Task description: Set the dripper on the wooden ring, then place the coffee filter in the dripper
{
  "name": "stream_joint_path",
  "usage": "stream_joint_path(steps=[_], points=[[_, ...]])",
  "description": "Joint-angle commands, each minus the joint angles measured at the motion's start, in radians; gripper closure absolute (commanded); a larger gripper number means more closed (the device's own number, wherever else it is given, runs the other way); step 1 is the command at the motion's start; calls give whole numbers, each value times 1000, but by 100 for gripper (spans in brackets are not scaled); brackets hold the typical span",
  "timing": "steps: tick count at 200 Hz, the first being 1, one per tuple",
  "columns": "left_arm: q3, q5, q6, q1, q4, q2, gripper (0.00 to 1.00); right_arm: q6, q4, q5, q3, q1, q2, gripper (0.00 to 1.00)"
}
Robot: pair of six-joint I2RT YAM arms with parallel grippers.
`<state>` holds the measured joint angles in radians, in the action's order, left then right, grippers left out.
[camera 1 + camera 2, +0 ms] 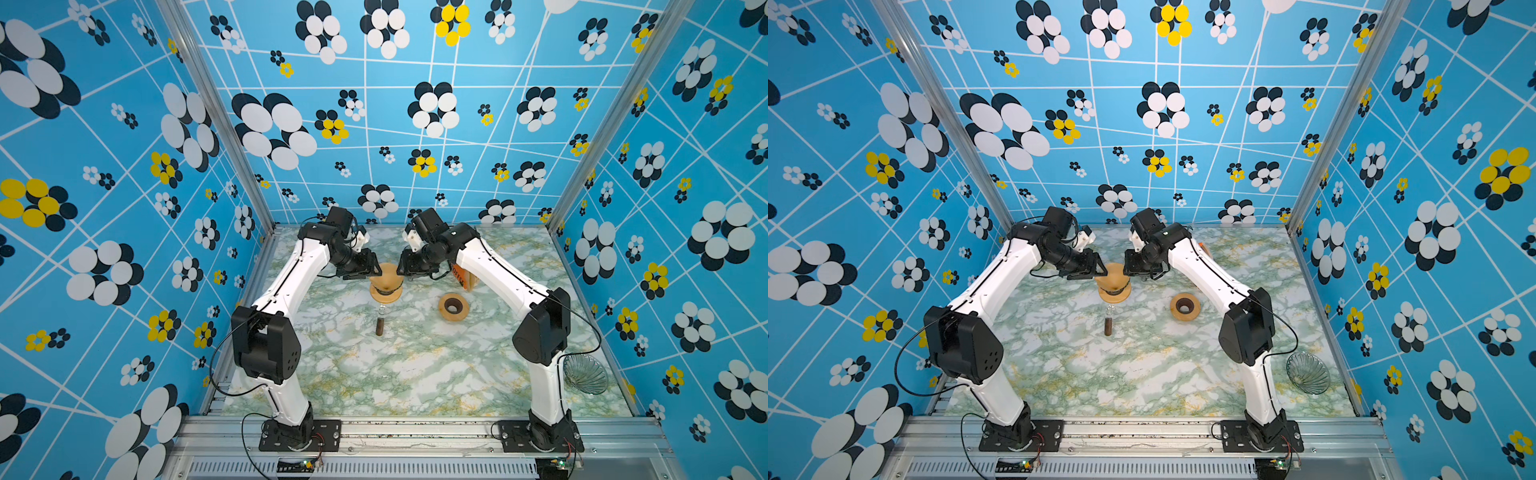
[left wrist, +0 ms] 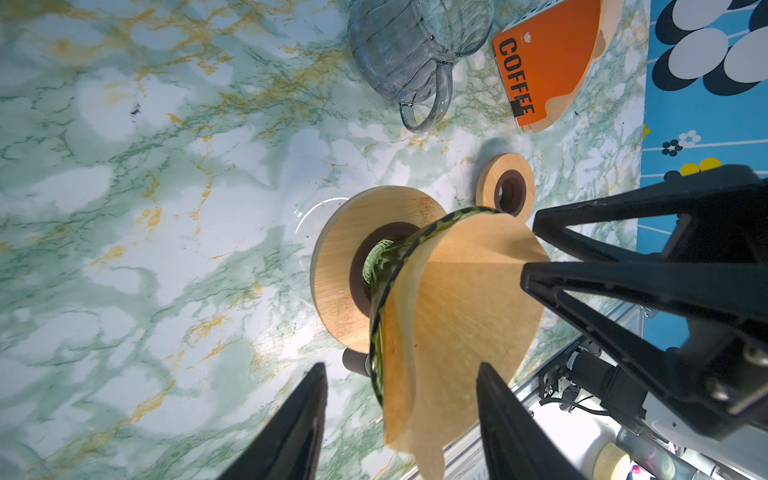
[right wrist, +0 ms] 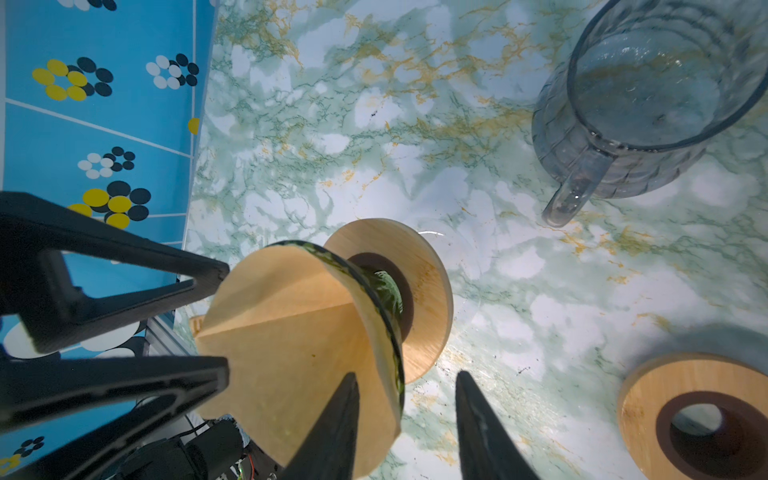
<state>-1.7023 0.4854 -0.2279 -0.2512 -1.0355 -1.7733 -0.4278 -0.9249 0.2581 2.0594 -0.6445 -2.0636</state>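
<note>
One legible text is present. The orange filter pack (image 2: 548, 62) carries the word "COFFEE" in black capital letters, printed along one edge of its face. The left wrist view shows the word in full. In a top view the same pack (image 1: 459, 274) shows only part of the word, the rest hidden behind the right arm. A small label (image 2: 571, 350) carries print too small to read.

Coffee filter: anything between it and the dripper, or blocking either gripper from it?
Nothing visible stands in the way. The coffee filter sits inside the glass dripper. The left gripper and right gripper flank its rim from opposite sides, jaws apart. The spare wooden ring and glass jug stand off to the side.
</note>
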Motion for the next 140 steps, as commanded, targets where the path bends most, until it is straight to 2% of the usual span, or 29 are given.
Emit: stream_joint_path(steps=[1,56,60,68,116,140], points=[[-19,0,-2,-7,11,-32,46,-15,25,26,-3,5,11,64],[-33,-13,-1,-6,9,-63,56,-12,17,35,14,5,-12,71],[-33,-16,-2,-4,9,-64,60,-11,15,35,15,5,-13,71],[-33,-16,-1,-4,11,-66,63,-11,15,36,18,5,-17,71],[-34,-13,-2,5,13,-74,71,-4,-7,25,39,5,-42,72],[-30,-13,1,7,14,-75,74,-5,-15,25,53,2,-50,76]])
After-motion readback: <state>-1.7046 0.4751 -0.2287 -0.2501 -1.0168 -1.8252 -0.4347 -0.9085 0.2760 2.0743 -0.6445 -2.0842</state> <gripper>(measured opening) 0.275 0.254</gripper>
